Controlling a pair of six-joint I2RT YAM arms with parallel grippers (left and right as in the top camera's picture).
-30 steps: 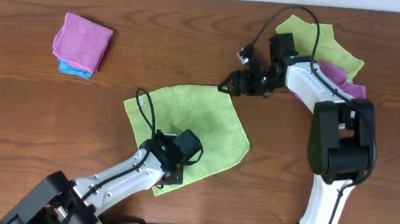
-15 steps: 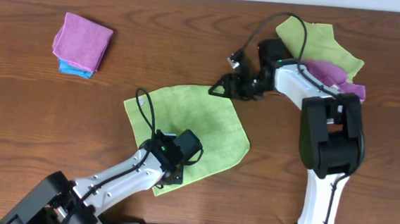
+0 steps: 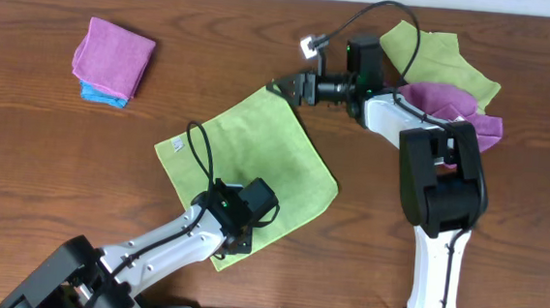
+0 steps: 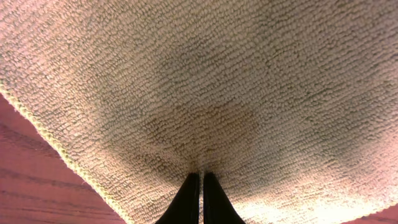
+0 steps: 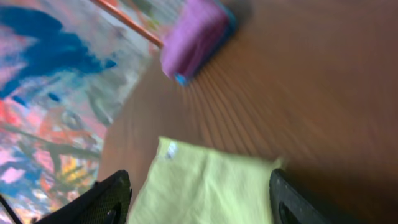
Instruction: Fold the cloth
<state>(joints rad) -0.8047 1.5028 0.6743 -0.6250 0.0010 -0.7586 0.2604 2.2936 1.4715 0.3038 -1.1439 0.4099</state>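
The lime-green cloth [image 3: 245,162] lies spread flat in the middle of the table, with its white tag [image 3: 171,148] near the left corner. My left gripper [image 3: 240,237] sits on the cloth's near part. In the left wrist view its fingers [image 4: 200,175] are shut, with the cloth [image 4: 236,81] creased at their tips. My right gripper [image 3: 283,85] is at the cloth's far corner. In the right wrist view its fingers [image 5: 198,182] are wide open, with the cloth [image 5: 205,193] lying between them and the tag [image 5: 169,149] further off.
A folded purple cloth on a blue one [image 3: 114,55] lies at the far left and also shows in the right wrist view [image 5: 194,34]. A duller green cloth [image 3: 437,51] and a purple cloth [image 3: 458,104] lie at the far right under the right arm.
My right gripper moved left and away from me. The cloth's far corner went with it, and the cloth now lies stretched out as a square. The left arm stayed still.
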